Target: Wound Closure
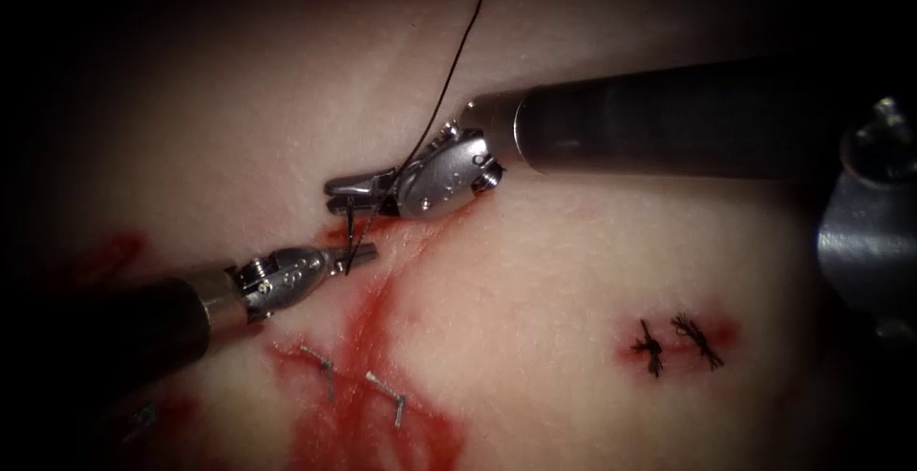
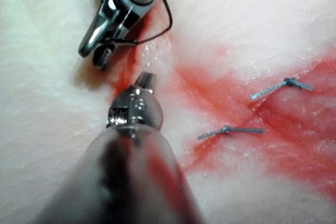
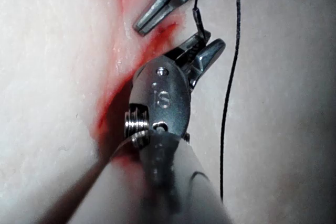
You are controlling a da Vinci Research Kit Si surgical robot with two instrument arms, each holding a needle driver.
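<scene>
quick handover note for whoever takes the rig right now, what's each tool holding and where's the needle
Left tool: jaws shut on nothing.
Right tool: jaws open around the needle's upper part, not clearly clamped on it.
Needle: stands between the two tools just over the cut; whether its tip is in the tissue cannot be told.
Thread: runs up from the right tool, slack.
Done: two dark stitches on the right; pale thread ends on the red fluid.
Left: cut looks unclosed here.

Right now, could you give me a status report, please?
Left tool shut on nothing over the cut. Right tool parted, thread at its jaws. Needle not distinguishable from thread. Two stitches nearby, below.
</scene>
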